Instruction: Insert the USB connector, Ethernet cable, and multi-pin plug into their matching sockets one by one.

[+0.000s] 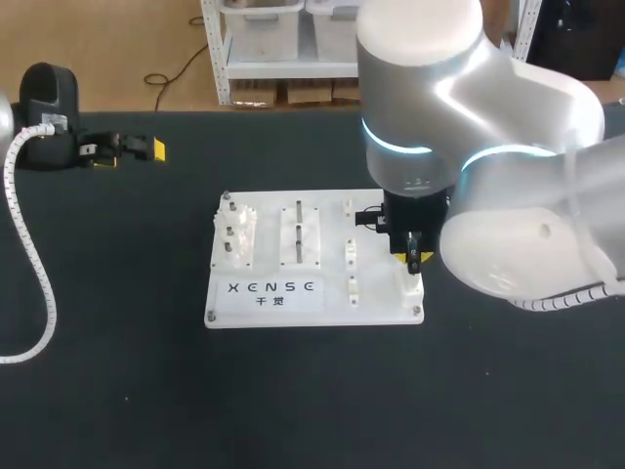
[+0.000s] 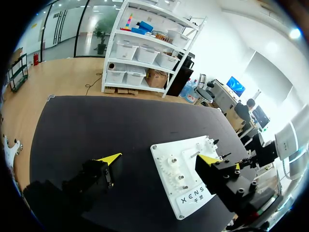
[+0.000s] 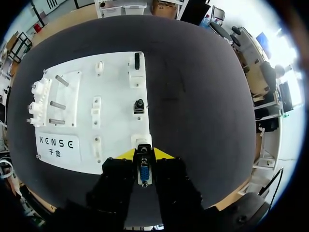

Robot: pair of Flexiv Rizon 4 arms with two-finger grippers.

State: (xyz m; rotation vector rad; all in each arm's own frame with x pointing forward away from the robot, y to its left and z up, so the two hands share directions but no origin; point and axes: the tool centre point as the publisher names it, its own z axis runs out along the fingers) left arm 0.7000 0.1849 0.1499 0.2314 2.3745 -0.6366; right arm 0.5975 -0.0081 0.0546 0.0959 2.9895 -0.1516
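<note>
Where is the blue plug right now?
In the right wrist view, the blue plug is pinched in the right gripper, over the white board's near right corner.

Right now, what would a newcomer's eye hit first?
The bulky right arm, with the right hand over the near right corner of the white socket board, gripping the multi-pin plug. The left hand sits open and empty at the far left of the table.

The white board point(image 1: 376, 305) carries one printed mark point(image 1: 271, 287) near its front edge: a row of dark Latin letters, two smaller characters beneath it.
</note>
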